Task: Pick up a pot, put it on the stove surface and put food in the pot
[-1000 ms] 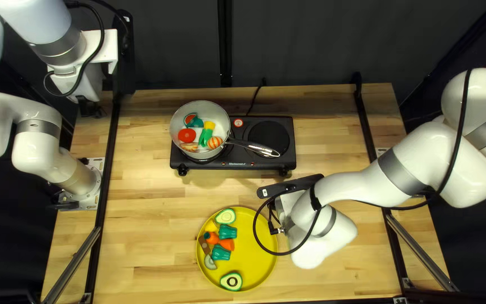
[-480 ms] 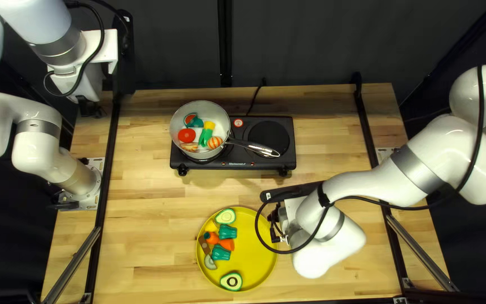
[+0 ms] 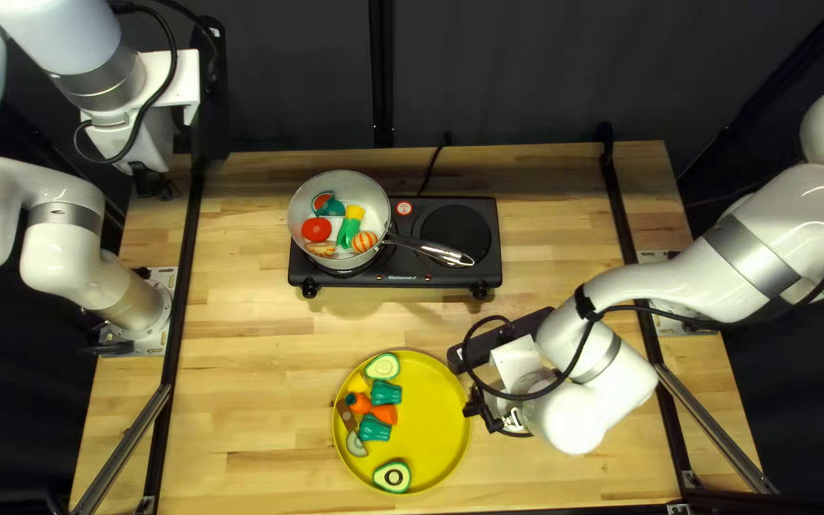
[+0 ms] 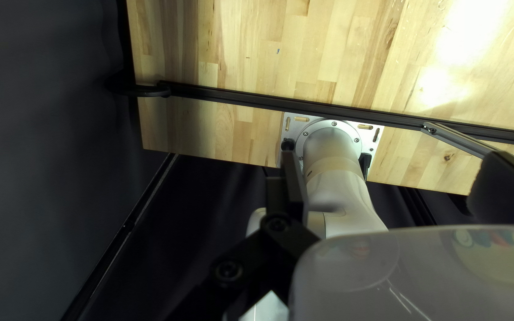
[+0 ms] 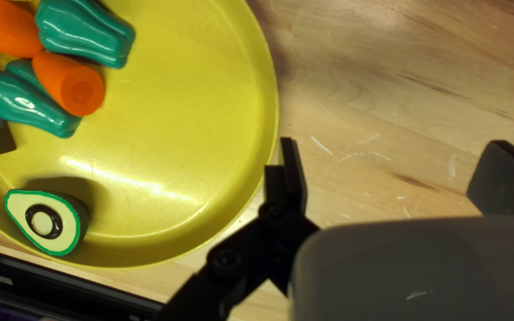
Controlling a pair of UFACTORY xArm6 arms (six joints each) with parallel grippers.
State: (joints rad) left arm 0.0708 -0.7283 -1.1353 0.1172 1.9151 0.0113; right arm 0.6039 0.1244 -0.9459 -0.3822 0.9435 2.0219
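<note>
So the right gripper is wide open with nothing in it, hanging over bare wood just beside the yellow plate; can't tell how high up. Plate's got avocado halves, green peppers and orange carrot pieces on it. Further out, the pot is sitting on one burner of the stove with some toy food in it, so the pot part looks done and I'd say the robot's on the add-food step, between pieces. If more has to go in, next move is swinging those fingers over the plate and straddling one piece, probably the pitted avocado half since it sits apart from the pile. The left gripper is spread and empty too, way off by its own base. Worth noting: the top left view has the pot and stove, which neither wrist view does, but the arm hides the right fingers there; only the right wrist view shows that gap.
</note>
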